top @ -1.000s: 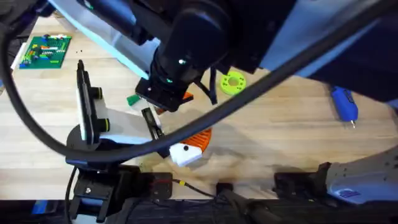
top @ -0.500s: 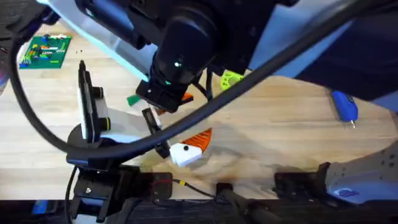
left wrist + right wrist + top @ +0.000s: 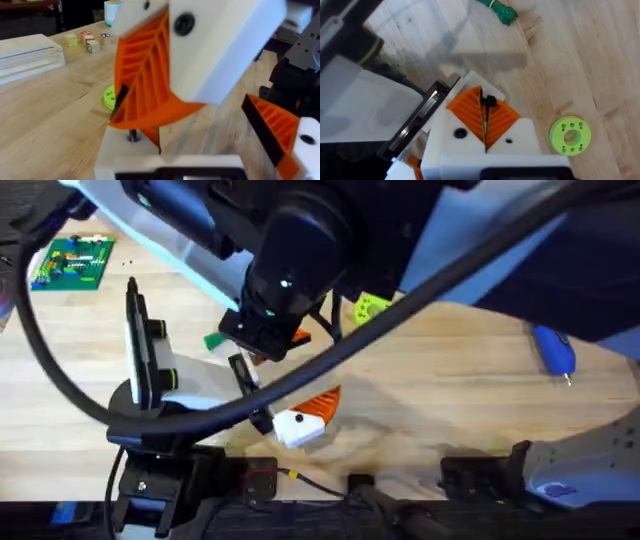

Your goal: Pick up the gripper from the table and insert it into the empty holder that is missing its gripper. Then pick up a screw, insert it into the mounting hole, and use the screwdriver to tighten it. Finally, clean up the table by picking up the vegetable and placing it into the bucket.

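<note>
Blue screwdriver on table

Screwdriver far right on table; circuit board far left, ring disc and vegetable between.
</note>
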